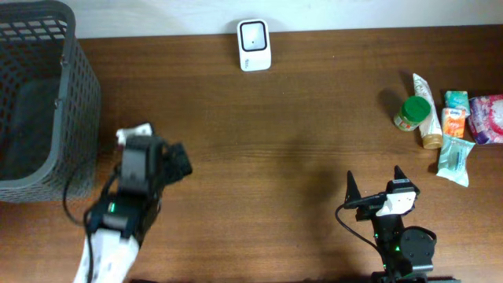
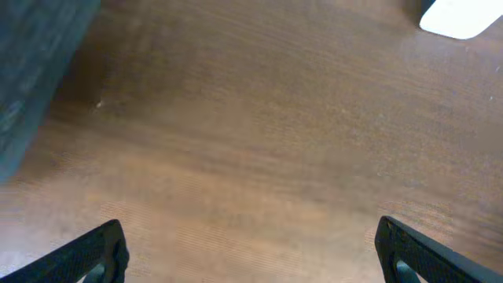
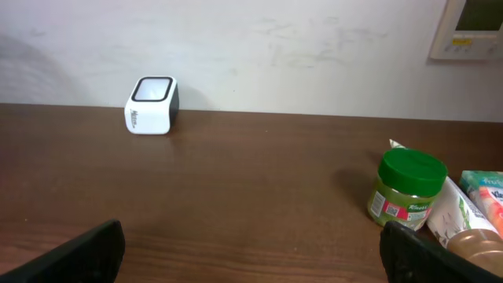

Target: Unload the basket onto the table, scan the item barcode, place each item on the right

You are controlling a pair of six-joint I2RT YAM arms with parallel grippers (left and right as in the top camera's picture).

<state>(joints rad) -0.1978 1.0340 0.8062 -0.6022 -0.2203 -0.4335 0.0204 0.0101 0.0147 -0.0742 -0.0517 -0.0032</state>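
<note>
The white barcode scanner (image 1: 254, 45) stands at the table's far edge, its dark window facing up; it also shows in the right wrist view (image 3: 151, 104) and in the top corner of the left wrist view (image 2: 460, 16). The items lie at the right: a green-lidded jar (image 1: 413, 112) (image 3: 405, 187), a tube (image 1: 427, 110) (image 3: 456, 224) and several packets (image 1: 464, 126). My left gripper (image 1: 182, 159) (image 2: 250, 251) is open over bare wood, left of centre. My right gripper (image 1: 375, 182) (image 3: 251, 255) is open near the front edge, well short of the jar. Neither holds anything.
A dark mesh basket (image 1: 39, 94) (image 2: 31, 79) fills the far left corner, close beside my left arm. A white wall runs behind the table (image 1: 275, 157). A wall panel (image 3: 471, 27) hangs at the upper right of the right wrist view.
</note>
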